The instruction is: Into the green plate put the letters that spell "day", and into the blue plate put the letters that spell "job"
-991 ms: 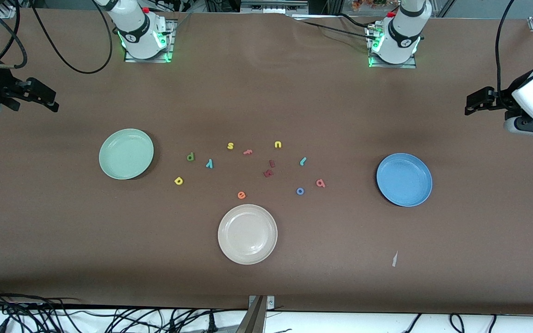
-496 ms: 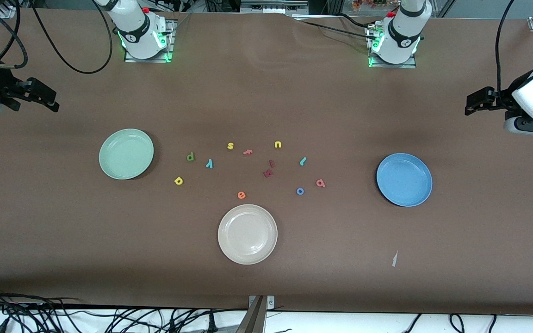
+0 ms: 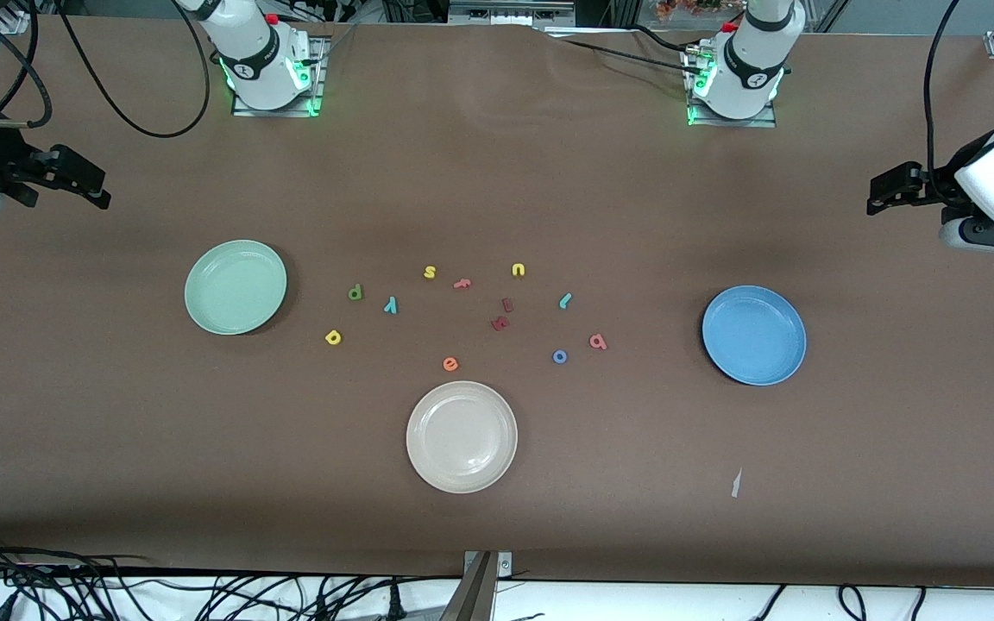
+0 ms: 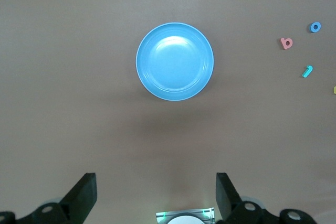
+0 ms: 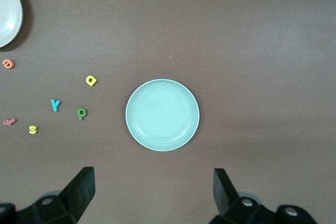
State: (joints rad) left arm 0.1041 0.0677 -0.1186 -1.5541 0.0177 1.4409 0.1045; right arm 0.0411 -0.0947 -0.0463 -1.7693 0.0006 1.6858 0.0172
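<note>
My brown table (image 3: 497, 190) carries three round plates. Taking the white plate (image 3: 462, 436) as landmark: it lies nearest the front camera, mid-table. The green plate (image 3: 235, 286) lies farther from the camera than the white plate, toward my right arm's end; the blue plate (image 3: 754, 335) likewise, toward my left arm's end. Both are bare inside.

My right gripper (image 3: 83, 181) hangs high at my right arm's end, well apart from the white plate, fingers spread wide, holding nothing. My left gripper (image 3: 890, 188) hangs the same way at my left arm's end, wide and holding nothing.

Small foam letters lie on the table, all farther from the camera than the white plate. Toward the green plate: green d (image 3: 355, 292), teal y (image 3: 390, 304), yellow a (image 3: 333, 337). Toward the blue plate: teal j (image 3: 564, 300), blue o (image 3: 560, 356), pink b (image 3: 598, 341).
</note>
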